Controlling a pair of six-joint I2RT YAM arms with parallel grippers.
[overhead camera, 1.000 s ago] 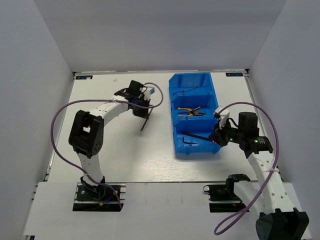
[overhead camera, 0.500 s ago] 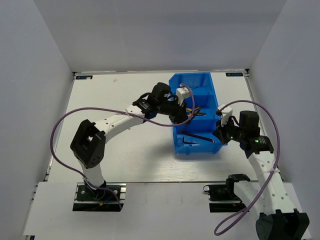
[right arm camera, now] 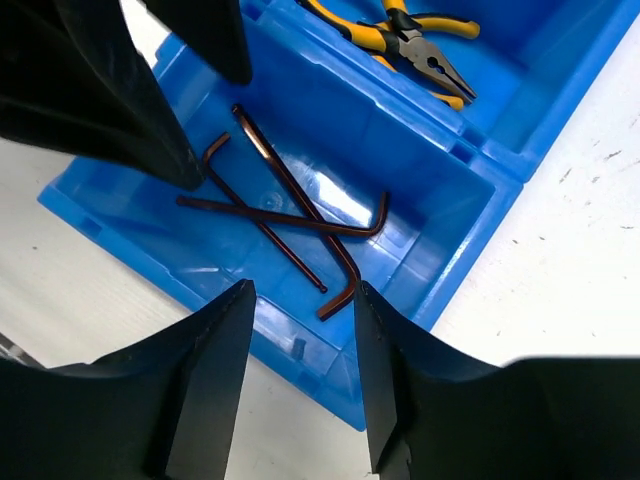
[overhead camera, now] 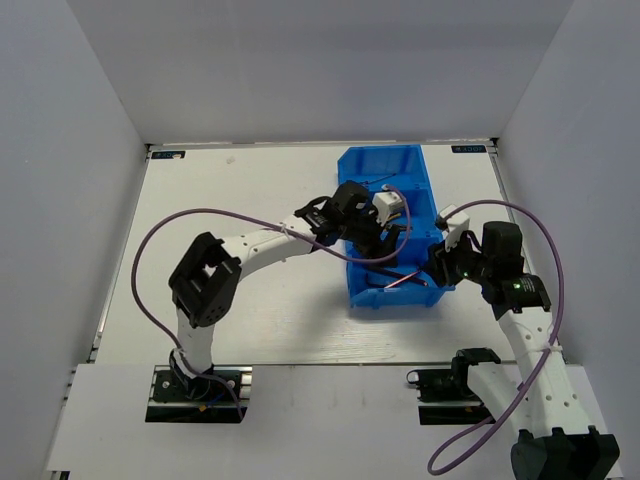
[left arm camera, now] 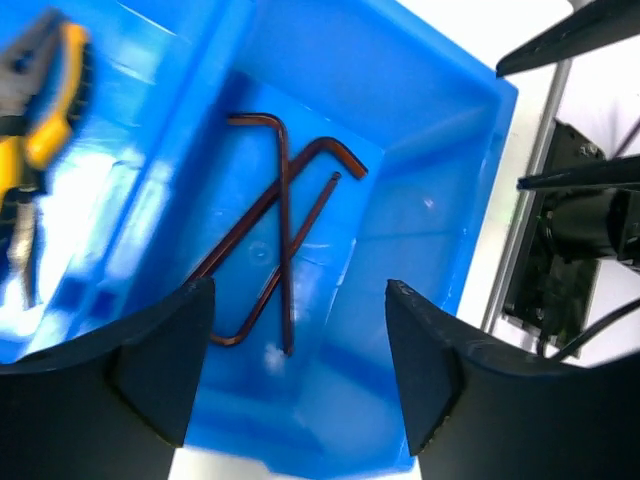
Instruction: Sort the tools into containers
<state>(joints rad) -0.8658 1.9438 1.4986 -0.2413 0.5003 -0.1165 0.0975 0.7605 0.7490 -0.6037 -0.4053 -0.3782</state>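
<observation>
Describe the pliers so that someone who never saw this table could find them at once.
Find the bright blue bin right of centre on the white table. The pliers lie in the compartment just behind its nearest one. Their yellow-and-black handles set them apart from the thin brown hex keys crossed in that nearest compartment.

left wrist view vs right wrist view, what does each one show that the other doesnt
Only the left wrist view: dark parts of the right arm beyond the blue bin and its end wall.
Only the right wrist view: the right gripper with its own open fingers close up, and the pliers sharp in the next compartment. The left wrist view catches just a blurred piece of them.
Both: the crossed hex keys lying loose in the end compartment, and the left gripper, open over them.
</observation>
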